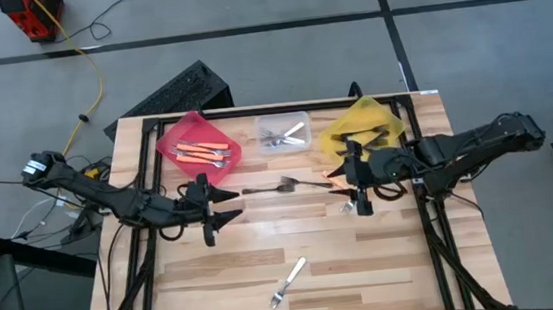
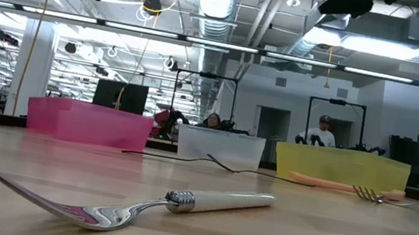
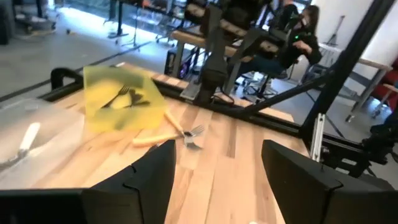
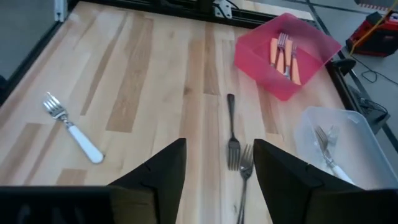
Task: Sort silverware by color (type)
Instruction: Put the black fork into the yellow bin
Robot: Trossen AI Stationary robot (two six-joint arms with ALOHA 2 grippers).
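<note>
Showing no legible writing: the silverware (image 1: pixel 290 281).

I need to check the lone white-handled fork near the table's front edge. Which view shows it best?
The low view: the white-handled fork fills the foreground. The high view and right wrist view show it small; the left wrist view misses it.

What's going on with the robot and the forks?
Left end effector and right end effector open, empty. Five forks loose on table. Nothing in the way.
</note>
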